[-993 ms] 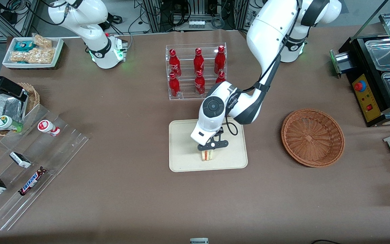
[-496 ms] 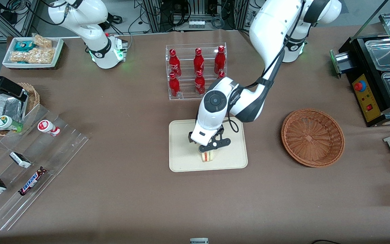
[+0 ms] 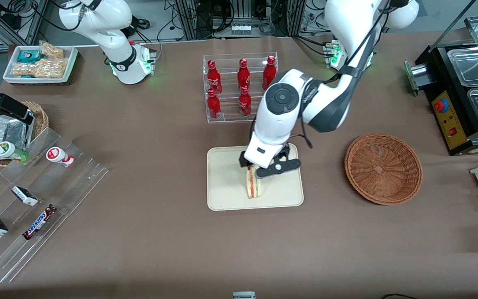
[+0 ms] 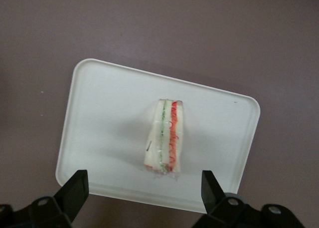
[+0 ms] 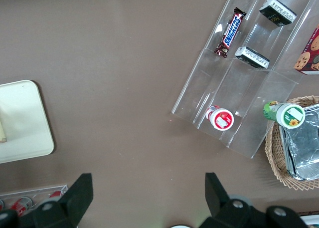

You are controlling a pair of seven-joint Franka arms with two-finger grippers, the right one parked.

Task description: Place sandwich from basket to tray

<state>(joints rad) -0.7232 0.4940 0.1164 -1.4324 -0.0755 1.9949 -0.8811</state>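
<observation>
The sandwich (image 3: 253, 187) lies on the cream tray (image 3: 224, 187), its red and green filling edge facing up. In the left wrist view the sandwich (image 4: 167, 137) rests near the middle of the tray (image 4: 99, 118). My left gripper (image 3: 269, 166) hovers above the tray, slightly farther from the front camera than the sandwich. It is open, and its fingertips (image 4: 76, 184) stand wide apart with nothing between them; the gripper (image 4: 142, 190) touches nothing. The round brown basket (image 3: 383, 168) sits empty toward the working arm's end of the table.
A clear rack of red bottles (image 3: 241, 87) stands just past the tray, under the arm's elbow. Toward the parked arm's end are an acrylic step shelf with snack bars (image 3: 40, 195), a small wicker basket with foil packets (image 3: 13, 133) and a white snack tray (image 3: 40, 64). A black machine (image 3: 459, 99) stands near the big basket.
My gripper has let go of the sandwich, opened wide, and risen up and away from the front camera. The sandwich stays on the tray.
</observation>
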